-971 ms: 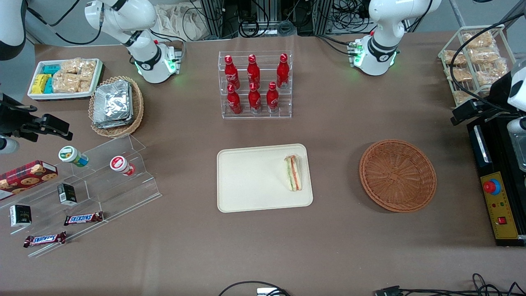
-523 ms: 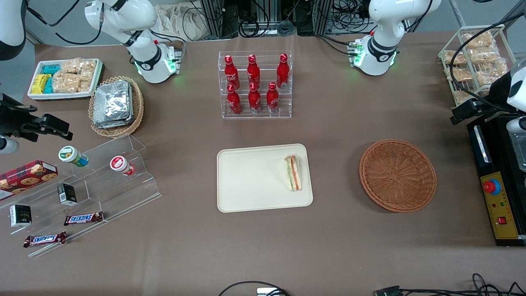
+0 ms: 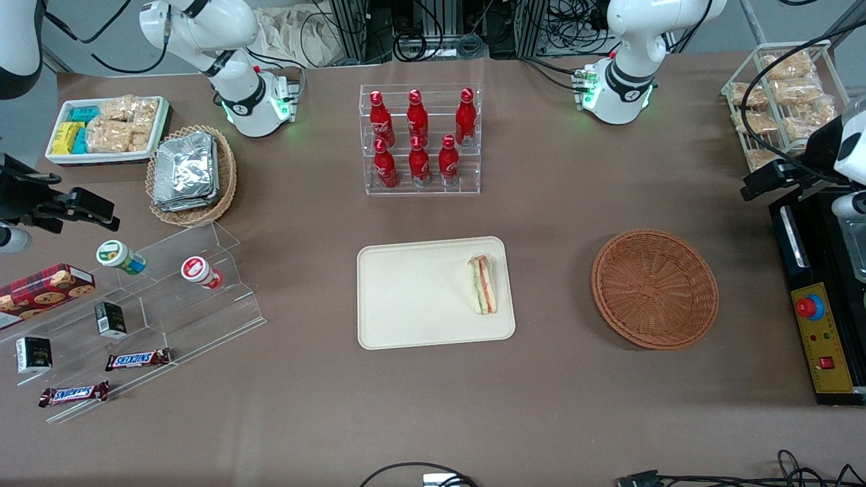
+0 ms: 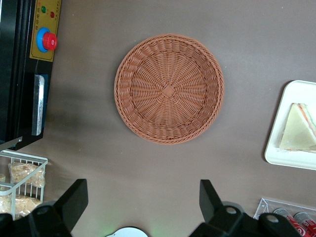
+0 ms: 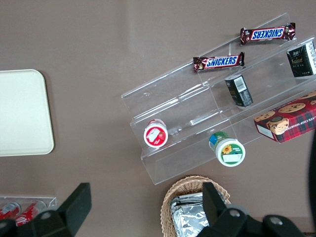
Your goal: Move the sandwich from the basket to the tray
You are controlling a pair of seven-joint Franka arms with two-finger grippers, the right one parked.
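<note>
Sandwich (image 3: 483, 285) lies flat on the cream tray (image 3: 406, 297), tucked against the tray's rim on the working arm's side, long edge roughly along that rim. Wicker basket (image 3: 655, 289) sits empty on the brown surface (image 3: 555, 203), well apart from the tray, toward the working arm's end. Gripper (image 4: 143, 197) is high above the surface near the basket and toward the arm's base, jaws spread wide with nothing between them; both fingertips (image 4: 74, 197) show dark and bare in the wrist view. Judgement: placement looks done, and the step in hand is clearing away. To do it well, hold the jaws open, keep the height, and retreat toward the arm's own end of the surface, staying off the wire rack of snack bags (image 3: 778, 101) and the black control box (image 3: 818, 325) near that edge; no pass low over the tray, since a brush could slide the wedge over the low rim. The sandwich itself: small triangular wedge, white bread faces, orange-red and green filling bands showing along the cut edge, a faint sheen suggesting clear wrap. Looks light and soft; likely to shift easily if nudged.
</note>
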